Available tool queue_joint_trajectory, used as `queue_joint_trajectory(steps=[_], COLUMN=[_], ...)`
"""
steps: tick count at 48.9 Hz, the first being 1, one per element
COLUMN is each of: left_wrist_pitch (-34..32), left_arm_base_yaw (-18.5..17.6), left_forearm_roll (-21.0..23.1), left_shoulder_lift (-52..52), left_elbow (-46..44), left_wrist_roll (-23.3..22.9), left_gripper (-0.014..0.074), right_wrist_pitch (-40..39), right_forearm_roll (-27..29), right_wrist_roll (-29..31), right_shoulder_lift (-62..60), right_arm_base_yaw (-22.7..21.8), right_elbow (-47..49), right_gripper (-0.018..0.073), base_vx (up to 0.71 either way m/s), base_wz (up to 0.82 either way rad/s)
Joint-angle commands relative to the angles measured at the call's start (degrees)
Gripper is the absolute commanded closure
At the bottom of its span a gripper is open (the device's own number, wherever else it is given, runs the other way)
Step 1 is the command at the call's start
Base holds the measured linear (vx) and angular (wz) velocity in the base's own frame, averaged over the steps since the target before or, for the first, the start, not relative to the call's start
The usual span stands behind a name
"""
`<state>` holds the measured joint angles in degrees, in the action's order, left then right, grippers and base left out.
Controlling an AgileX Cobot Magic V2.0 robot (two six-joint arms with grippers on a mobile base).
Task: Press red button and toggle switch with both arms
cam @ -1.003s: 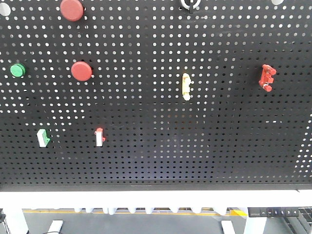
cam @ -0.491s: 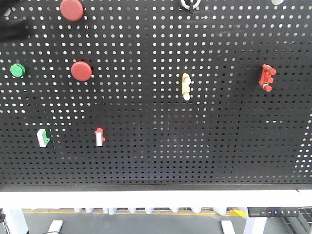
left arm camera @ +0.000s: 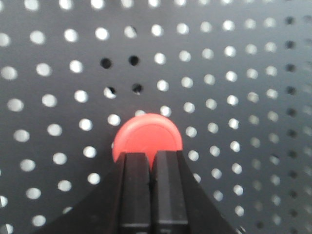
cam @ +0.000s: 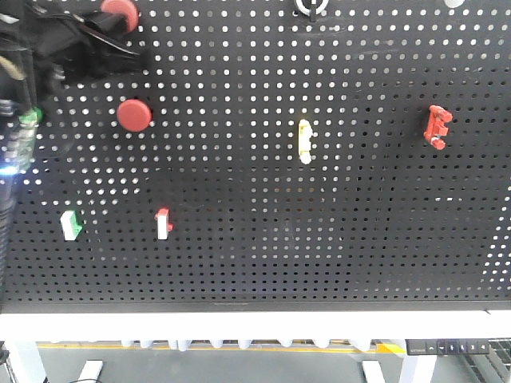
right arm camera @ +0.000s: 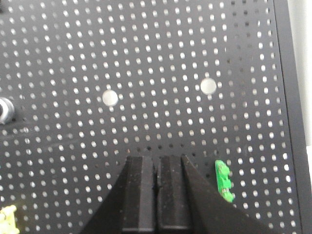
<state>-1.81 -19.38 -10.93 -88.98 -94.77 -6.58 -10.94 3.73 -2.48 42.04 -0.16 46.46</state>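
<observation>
Two red buttons sit on the black pegboard (cam: 263, 239), one at the top edge (cam: 121, 11) and one lower (cam: 134, 116). My left arm (cam: 80, 48) reaches in from the upper left between them. In the left wrist view, my left gripper (left arm camera: 152, 157) is shut and empty, its tips just in front of the lower rim of a red button (left arm camera: 147, 132); I cannot tell whether they touch. A red toggle switch (cam: 437, 126) is at the right and a yellow one (cam: 304, 141) in the middle. My right gripper (right arm camera: 156, 160) is shut and empty, left of a green toggle switch (right arm camera: 224, 180).
A green button (cam: 30, 118) is partly covered by the left arm. A green-white rocker (cam: 71, 226) and a red-white rocker (cam: 163, 224) sit lower left. The right wrist view shows a silver knob (right arm camera: 5, 111) and a yellow switch (right arm camera: 9, 219). The white table edge (cam: 255, 323) runs below the board.
My left arm has come into the front view from the upper left and now covers part of the green button. Nothing on the board has moved.
</observation>
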Motion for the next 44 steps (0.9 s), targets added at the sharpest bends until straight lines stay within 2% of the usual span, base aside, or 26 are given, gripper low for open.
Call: queue_joint_trajectory(steps=[1,10,17,23,31,34,39,44], left_wrist_pitch=[-5.38,-5.32,-2.68,-1.43,-2.97,-4.15,-6.52,-6.18], left_arm_base_yaw=[0.03,-0.41,-2.76,-5.36,-5.8,-5.8,-5.8,-5.8], left_forearm_roll=[0.78,0.72,0.55,-1.35,-1.8,-1.8,-1.8,-1.8], left_shoulder_lift=[-0.67,-1.06,3.23,9.1,16.74,19.7,23.14,25.2], left_elbow=[-3.69,-4.46,-3.19,1.48,11.15,14.9,19.86,21.72], left_wrist_roll=[-0.49,-0.49,-0.42,0.76,1.03,1.03,1.03,1.03], left_gripper=[0.0594,0.0594,0.0594,0.0594,0.0594,0.0594,0.0594,0.0594], right_wrist_pitch=[-5.41,-5.47,-5.42,-5.07,-4.94,-4.94,-4.86,-4.98], right_forearm_roll=[-0.32,-0.41,-0.42,-0.42,-0.75,-2.39,-8.64,-14.19], right_wrist_roll=[0.33,0.33,0.26,0.33,0.33,0.33,-0.93,-3.61], right_shoulder_lift=[0.0,0.0,0.0,0.0,1.3,1.93,3.52,6.63], right_arm_base_yaw=[0.0,0.0,0.0,0.0,0.0,0.0,1.33,6.44], right_elbow=[1.97,1.97,1.97,1.97,1.97,1.97,2.99,6.42], right_gripper=[0.0559,0.0559,0.0559,0.0559,0.0559,0.0559,0.0559,0.0559], base_vx=[0.0,0.0,-0.01,0.0,0.0,0.0,0.0,0.0], base_wz=[0.0,0.02,0.02,0.0,-0.01,0.0,0.0,0.0])
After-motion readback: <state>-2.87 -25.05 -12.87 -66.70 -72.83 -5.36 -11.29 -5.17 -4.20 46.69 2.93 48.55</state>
